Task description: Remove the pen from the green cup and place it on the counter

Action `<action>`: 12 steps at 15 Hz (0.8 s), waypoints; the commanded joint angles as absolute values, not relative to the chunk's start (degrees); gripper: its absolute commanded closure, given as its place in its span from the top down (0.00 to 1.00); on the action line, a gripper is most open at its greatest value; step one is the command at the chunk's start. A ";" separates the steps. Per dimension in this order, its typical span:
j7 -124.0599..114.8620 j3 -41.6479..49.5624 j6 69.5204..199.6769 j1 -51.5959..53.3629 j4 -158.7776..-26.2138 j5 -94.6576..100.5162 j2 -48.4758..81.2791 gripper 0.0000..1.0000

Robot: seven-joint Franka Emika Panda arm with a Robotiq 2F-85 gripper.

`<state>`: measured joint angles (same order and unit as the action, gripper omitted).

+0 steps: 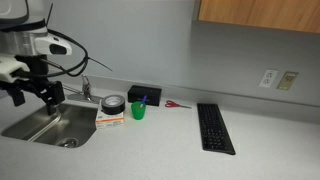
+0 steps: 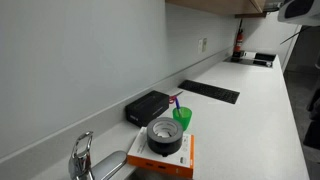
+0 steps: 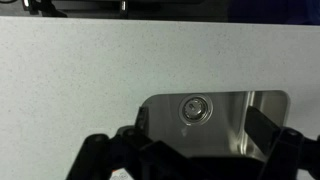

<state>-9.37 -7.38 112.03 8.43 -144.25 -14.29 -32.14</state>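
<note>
Green cup (image 1: 138,112) (pen (image 1: 142,100) inside) near sink (image 1: 30,131) edge, tool (image 1: 33,95) well apart

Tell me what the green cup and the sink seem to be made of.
The green cup: probably plastic, judging by its bright, uniform colour. The sink: likely stainless steel, as it is grey with soft reflections on its walls.

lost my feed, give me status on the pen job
tool open, empty, above the sink. pen in green cup, not yet pulled. tape roll sits between tool and cup.
</note>
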 commanded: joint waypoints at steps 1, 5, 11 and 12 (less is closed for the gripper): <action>-9.24 -7.62 111.86 8.13 -144.15 -14.40 -32.11 1.00; -9.24 -7.62 111.86 8.13 -144.15 -14.40 -32.10 1.00; -10.49 -6.62 117.68 3.65 -142.49 -8.80 -28.75 1.00; -10.47 -5.91 119.48 2.24 -141.76 -7.20 -27.61 1.00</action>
<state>-9.59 -7.00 115.97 5.98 -144.10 -10.88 -30.92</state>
